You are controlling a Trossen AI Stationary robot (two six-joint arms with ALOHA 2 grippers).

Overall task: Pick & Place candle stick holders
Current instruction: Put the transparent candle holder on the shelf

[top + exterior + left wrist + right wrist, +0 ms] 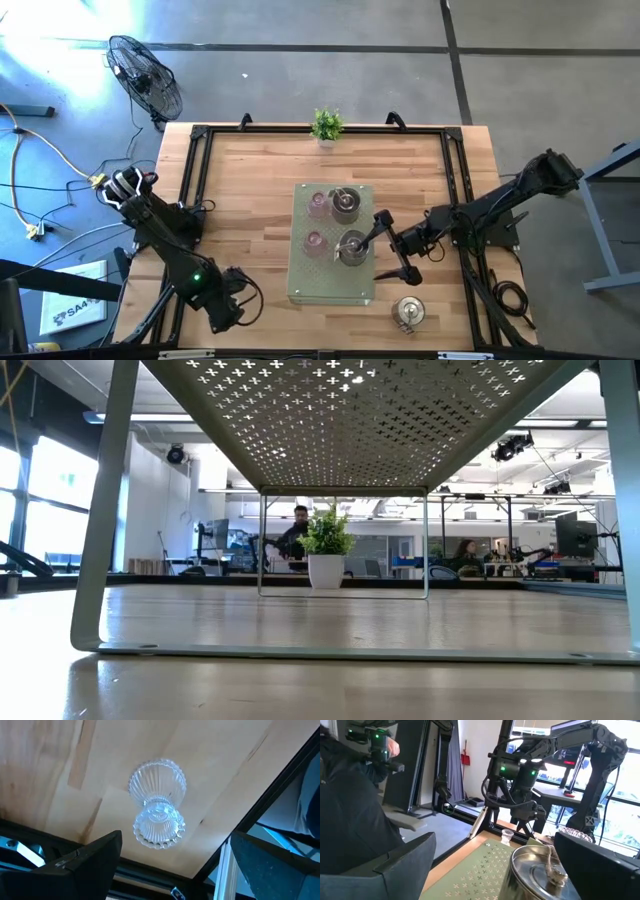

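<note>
A perforated grey-green stand (300, 285) sits mid-table and carries two pinkish glass holders (318, 204) (315, 243) and two silvery metal holders (345, 203) (352, 247). Another silvery holder (408, 312) rests on the wood near the front right. A clear ribbed glass holder (158, 802) stands on the table near the front left edge. My left gripper (234, 303) hangs open above it, pointing down, without touching it. My right gripper (384, 246) is level and open, its fingers just right of the nearer metal holder (540, 870).
A small potted plant (327, 124) stands at the table's far edge. Black frame rails (195, 190) run along the table's sides. In the low view the stand and the plant (326, 550) show. People sit in the room behind.
</note>
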